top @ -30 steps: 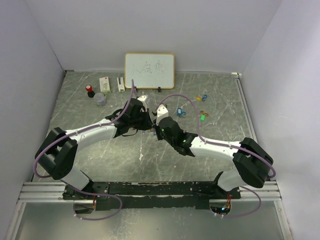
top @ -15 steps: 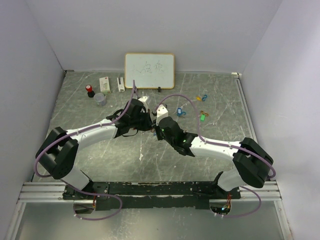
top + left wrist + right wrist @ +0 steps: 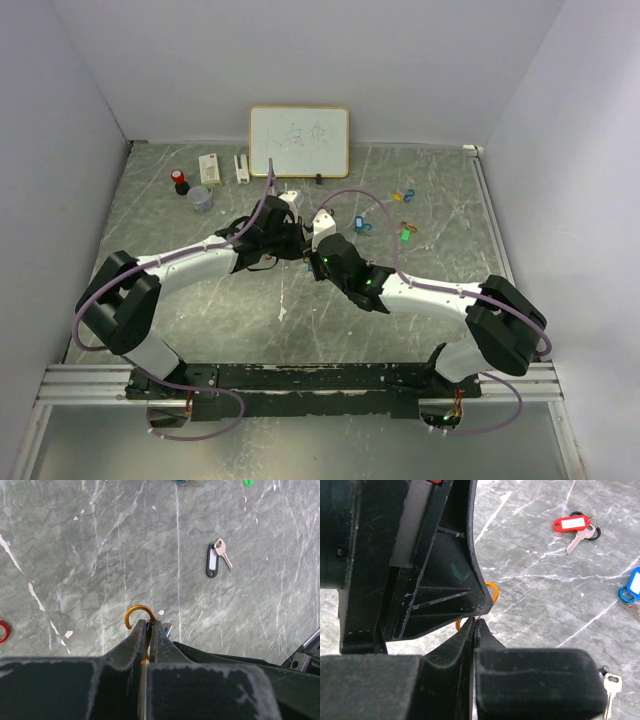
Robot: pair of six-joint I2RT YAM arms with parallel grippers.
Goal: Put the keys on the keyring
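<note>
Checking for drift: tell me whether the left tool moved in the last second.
Yes, slightly: in the top view the left tool shifted right, over the middle of the table.

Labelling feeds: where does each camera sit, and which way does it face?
Top external: above, behind the bases, facing down at the table; left arm, right arm show.
Left wrist: looks down past the left gripper, shut on the orange keyring.
Right wrist: looks past the right gripper at the left one.
Shared: both wrist views show the keyring.
</note>
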